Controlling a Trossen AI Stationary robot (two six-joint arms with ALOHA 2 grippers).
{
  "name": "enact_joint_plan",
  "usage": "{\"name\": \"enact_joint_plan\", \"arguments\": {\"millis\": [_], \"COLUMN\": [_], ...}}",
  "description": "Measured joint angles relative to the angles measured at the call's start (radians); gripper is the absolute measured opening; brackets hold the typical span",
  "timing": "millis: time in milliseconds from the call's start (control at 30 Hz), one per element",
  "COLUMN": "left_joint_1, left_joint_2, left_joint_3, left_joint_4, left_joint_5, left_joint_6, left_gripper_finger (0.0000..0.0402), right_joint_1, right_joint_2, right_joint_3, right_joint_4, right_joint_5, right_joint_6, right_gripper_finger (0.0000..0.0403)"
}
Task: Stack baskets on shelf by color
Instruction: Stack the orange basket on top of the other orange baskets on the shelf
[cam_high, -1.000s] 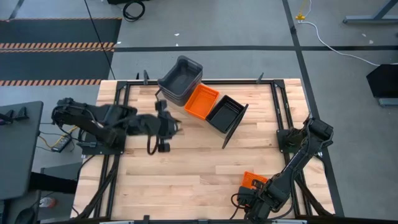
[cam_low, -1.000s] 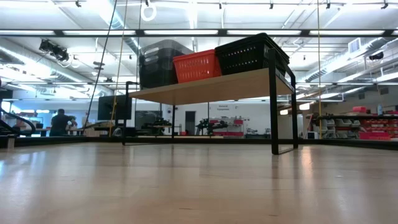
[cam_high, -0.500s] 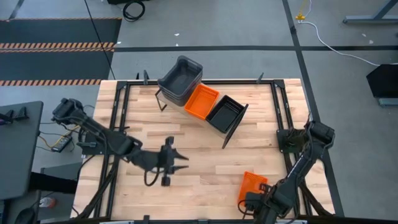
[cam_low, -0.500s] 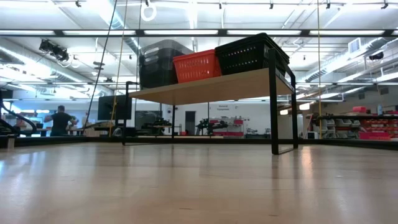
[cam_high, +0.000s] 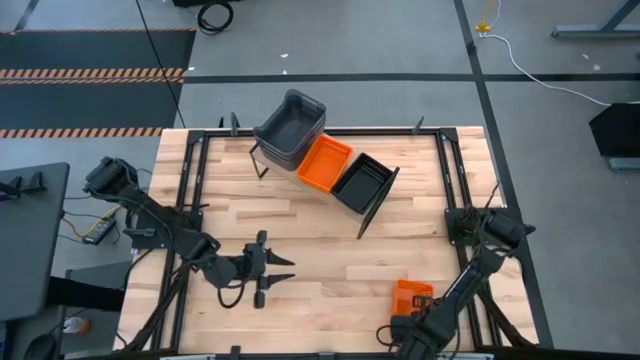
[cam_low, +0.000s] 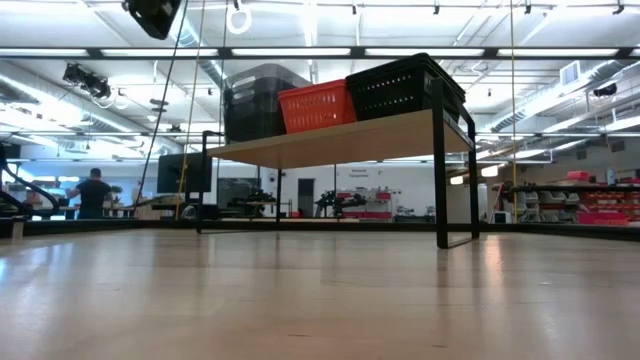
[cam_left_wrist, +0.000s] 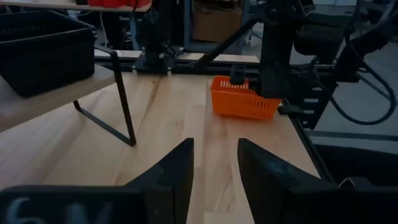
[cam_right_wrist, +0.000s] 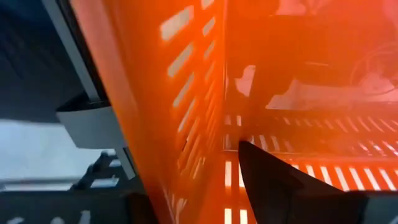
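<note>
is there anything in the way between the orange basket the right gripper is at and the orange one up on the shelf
Nothing visible blocks it. The right gripper is open around the wall of the loose orange basket at the table's near right edge. Between it and the orange basket on the shelf lies bare tabletop; the left gripper sits off to the left of that line.

Slatted wooden tabletop (cam_high: 320, 230) lies directly under the left pincer (cam_high: 288, 270); bare planks ahead of its tips. Grey floor (cam_high: 380, 60) well beyond the pincer, past the table's far edge. On it, far off to the pincer's arm side: dark mat (cam_high: 90, 50) edged in orange-black hazard stripe. Coiled black cable (cam_high: 213, 14) farther still. White cable (cam_high: 545, 72) with a small yellow piece (cam_high: 485, 26) at its end, far on the opposite side. Dark side desk (cam_high: 25, 240) behind the pincer's arm. Room beyond the table, well away from the pincer: person (cam_low: 93, 192) standing with back turned; ceiling light strips (cam_low: 300, 52); white hanging ring (cam_low: 238, 18); red racks (cam_low: 600, 215).
</note>
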Motion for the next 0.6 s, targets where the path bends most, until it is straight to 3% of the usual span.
{"name": "enact_joint_plan", "arguments": {"millis": [133,300,367,600], "left_joint_1": [-0.024,-0.05,-0.051,-0.05], "left_joint_2": [0.0,0.0,0.0,0.0], "left_joint_3": [0.0,0.0,0.0,0.0], "left_joint_4": [0.016,0.049,0.051,0.181], "left_joint_5": [-0.041,-0.087,-0.097,-0.113], "left_joint_6": [-0.012,-0.019,-0.018,0.066], "left_gripper_finger": [0.013,0.013,0.013,0.013], "right_joint_1": [-0.035,-0.087,-0.102,-0.154], "right_joint_2": [-0.005,-0.056,-0.077,-0.095], "right_joint_3": [-0.002,-0.007,-0.006,0.0], "right_joint_4": [-0.006,-0.038,-0.046,-0.065], "right_joint_5": [-0.01,0.133,0.143,0.141], "right_joint_6": [-0.079,-0.146,-0.164,-0.254], "right_gripper_finger": [0.0151,0.0149,0.0138,0.0022]}}
